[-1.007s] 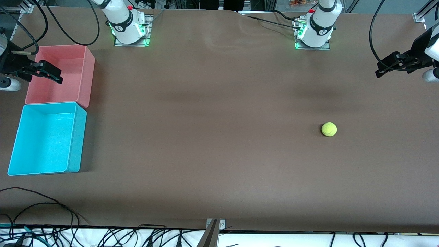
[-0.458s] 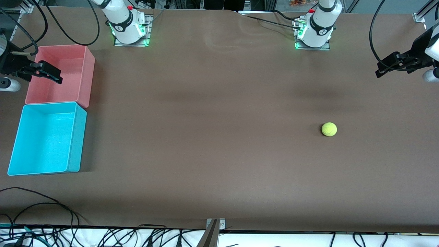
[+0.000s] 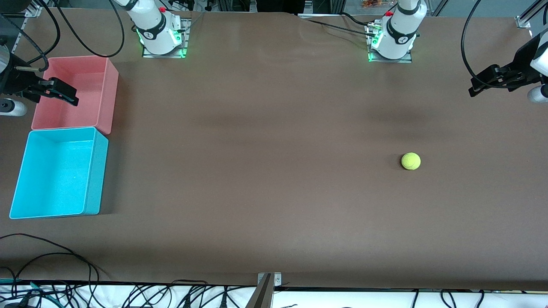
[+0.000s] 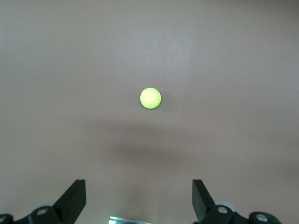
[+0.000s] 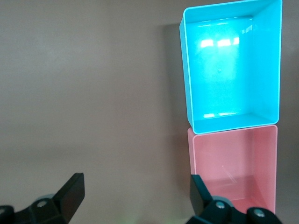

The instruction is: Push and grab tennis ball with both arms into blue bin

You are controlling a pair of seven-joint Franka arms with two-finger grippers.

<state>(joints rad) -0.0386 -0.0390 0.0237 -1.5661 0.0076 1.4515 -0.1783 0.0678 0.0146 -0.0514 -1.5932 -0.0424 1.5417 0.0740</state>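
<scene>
While both grippers, left gripper (image 3: 475, 90) and right gripper (image 3: 70, 98), hang released at opposite table ends, the light, fuzzy tennis ball (image 3: 411, 161) (likely to roll freely) sits toward the left arm's end, best pinched across its middle, well apart from the blue bin (image 3: 97, 171).

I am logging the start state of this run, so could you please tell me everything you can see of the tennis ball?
The tennis ball is a small, fuzzy yellow-green sphere with a faint seam line. It rests alone on the bare brown table, toward the left arm's end, casting a small shadow. Nothing touches it but the table. The left wrist view shows it on the table ahead of the left gripper, whose fingers are spread open and well clear of it.
</scene>
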